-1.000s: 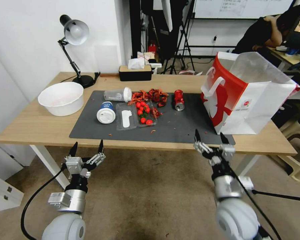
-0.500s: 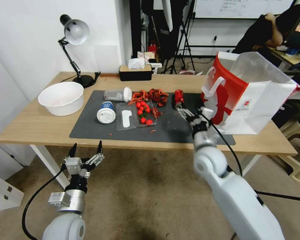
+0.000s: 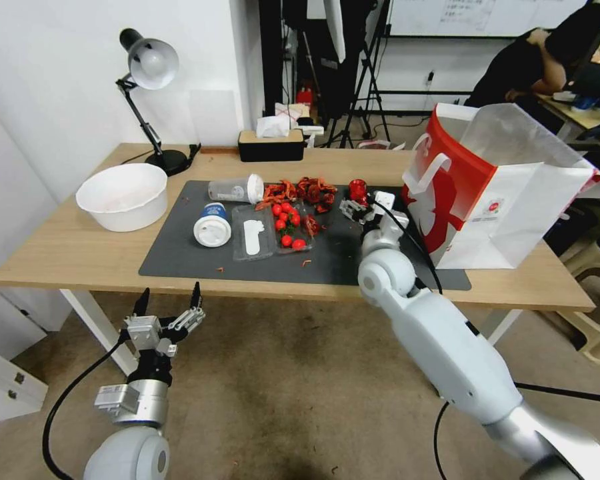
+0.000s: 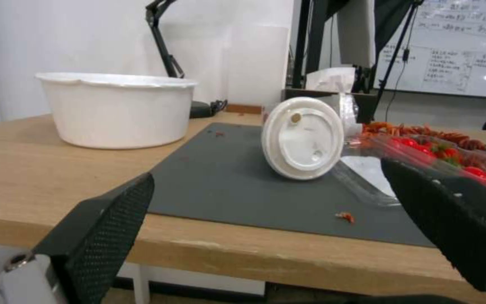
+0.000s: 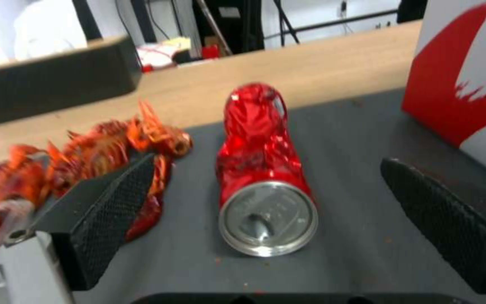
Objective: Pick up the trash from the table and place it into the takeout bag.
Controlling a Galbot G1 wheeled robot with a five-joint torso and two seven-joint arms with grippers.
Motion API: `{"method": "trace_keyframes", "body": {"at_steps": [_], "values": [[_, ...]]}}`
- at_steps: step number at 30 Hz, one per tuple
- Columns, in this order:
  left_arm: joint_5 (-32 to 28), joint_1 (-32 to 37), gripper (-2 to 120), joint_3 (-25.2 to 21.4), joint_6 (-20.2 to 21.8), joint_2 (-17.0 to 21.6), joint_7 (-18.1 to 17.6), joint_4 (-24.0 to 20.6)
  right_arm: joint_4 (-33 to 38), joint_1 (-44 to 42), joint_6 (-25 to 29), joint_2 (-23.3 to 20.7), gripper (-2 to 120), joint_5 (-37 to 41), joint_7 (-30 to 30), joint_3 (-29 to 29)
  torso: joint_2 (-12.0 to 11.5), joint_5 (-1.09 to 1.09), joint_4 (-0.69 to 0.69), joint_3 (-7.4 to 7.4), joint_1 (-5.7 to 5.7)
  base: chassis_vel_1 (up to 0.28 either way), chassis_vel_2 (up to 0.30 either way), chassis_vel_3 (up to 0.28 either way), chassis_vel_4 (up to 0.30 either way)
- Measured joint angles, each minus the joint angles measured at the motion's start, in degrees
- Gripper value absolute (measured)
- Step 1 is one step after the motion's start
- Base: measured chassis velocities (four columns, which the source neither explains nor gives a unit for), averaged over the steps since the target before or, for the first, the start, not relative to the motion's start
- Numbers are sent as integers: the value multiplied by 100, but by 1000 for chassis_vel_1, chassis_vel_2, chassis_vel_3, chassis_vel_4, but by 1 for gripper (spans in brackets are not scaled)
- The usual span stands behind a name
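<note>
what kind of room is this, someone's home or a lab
Probably a lab or shared office, not a home: a whiteboard with writing, tripod stands behind the table, and a person working at a desk in the background.

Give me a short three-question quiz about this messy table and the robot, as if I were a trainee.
1. True or false: the red can stands upright on the grey mat.
2. Which end effector is at the can? A) left B) right
3. What lies on the can's side away from the takeout bag?

Key:
1. False; it lies on its side.
2. B; the right end effector is open with a finger on each side of the can, while the left end effector hangs open just in front of the table edge, a little above the tabletop's height.
3. Red shells.
</note>
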Motion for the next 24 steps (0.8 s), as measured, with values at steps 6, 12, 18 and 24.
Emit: {"method": "trace_keyframes", "body": {"at_steps": [6, 12, 18, 24], "values": [[-1, -3, 100, -27, -12, -30, 0, 9, -476, 435, -191, 98, 100, 220, 223, -316, 0, 0, -1, 0, 0, 0, 0, 0, 0], [-11, -3, 100, -62, -18, -35, 0, 10, -732, 594, -307, 164, 100, 340, 361, -432, 0, 1, -1, 0, 0, 0, 0, 0, 0], [-46, 31, 100, -129, -71, -31, -3, 28, -1247, 787, -390, 294, 99, 480, 407, -602, 0, 0, -2, -1, -1, 0, 0, 0, 0], [-61, 45, 100, -155, -92, -17, -4, 39, -1564, 915, -346, 422, 83, 509, 374, -612, 0, 0, -2, -1, -1, 0, 0, 0, 0]]}}
